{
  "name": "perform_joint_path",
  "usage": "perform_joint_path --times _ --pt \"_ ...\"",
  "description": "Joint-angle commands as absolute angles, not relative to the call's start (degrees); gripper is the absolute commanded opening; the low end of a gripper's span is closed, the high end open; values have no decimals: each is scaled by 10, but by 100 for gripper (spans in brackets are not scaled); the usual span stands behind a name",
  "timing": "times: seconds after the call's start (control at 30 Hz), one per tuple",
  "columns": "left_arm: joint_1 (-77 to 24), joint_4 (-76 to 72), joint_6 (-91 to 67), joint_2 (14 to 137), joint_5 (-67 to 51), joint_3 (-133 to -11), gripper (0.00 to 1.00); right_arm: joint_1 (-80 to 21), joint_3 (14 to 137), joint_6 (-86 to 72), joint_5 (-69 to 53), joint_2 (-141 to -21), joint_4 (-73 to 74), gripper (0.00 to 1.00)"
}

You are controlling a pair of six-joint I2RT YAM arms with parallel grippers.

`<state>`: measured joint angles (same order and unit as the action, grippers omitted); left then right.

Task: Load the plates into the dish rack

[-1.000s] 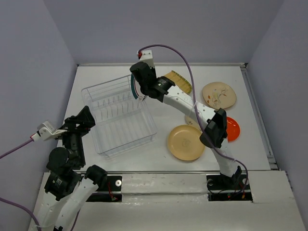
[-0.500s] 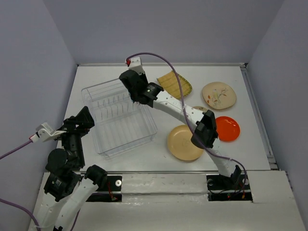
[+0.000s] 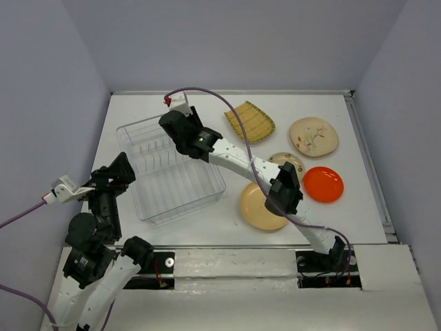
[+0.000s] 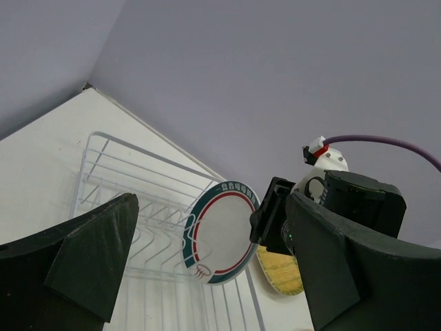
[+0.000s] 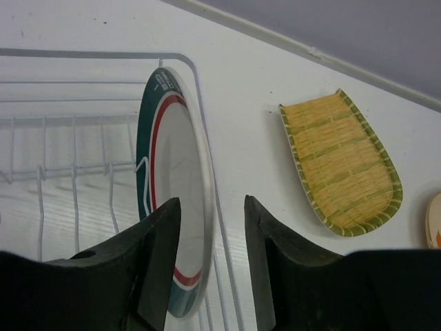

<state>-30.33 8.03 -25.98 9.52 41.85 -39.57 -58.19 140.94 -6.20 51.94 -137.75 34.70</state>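
The white plate with the green and red rim (image 5: 180, 207) stands on edge at the right wall of the clear wire dish rack (image 3: 131, 148). It also shows in the left wrist view (image 4: 220, 231). My right gripper (image 5: 210, 214) is open, its fingers straddling the plate's top rim with a gap on both sides; from above it hangs over the rack's far right corner (image 3: 180, 138). My left gripper (image 4: 213, 276) is open and empty, raised at the rack's near left (image 3: 114, 172). A yellow ribbed plate (image 3: 249, 121) lies flat to the right of the rack.
To the right on the table lie a speckled tan plate (image 3: 313, 136), an orange-red plate (image 3: 324, 184), a small tan dish (image 3: 286, 160) and a plain tan plate (image 3: 258, 207) partly under my right arm. Walls close the table on three sides.
My right arm has swung left from beside the yellow plate to the rack's far right corner, bringing the green-rimmed plate into the rack. The left arm has not moved.
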Motion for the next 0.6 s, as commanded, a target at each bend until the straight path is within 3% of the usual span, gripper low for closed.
perform_joint_path --times 0.0,0.13,0.27,0.4,0.57 --pt "-306 49 -260 102 431 -401 99 -590 1427 -54 512 -1352 304 48" --pt "-306 49 -259 108 425 -400 99 -575 1367 -99 465 -1279 301 52" --pt "-306 48 -258 108 419 -399 99 -505 1194 -191 328 -1100 283 52" --pt "-308 37 -251 108 391 -396 99 -373 885 -274 222 -938 172 52" --pt "-314 27 -240 109 363 -394 99 -110 663 -337 56 -803 73 51"
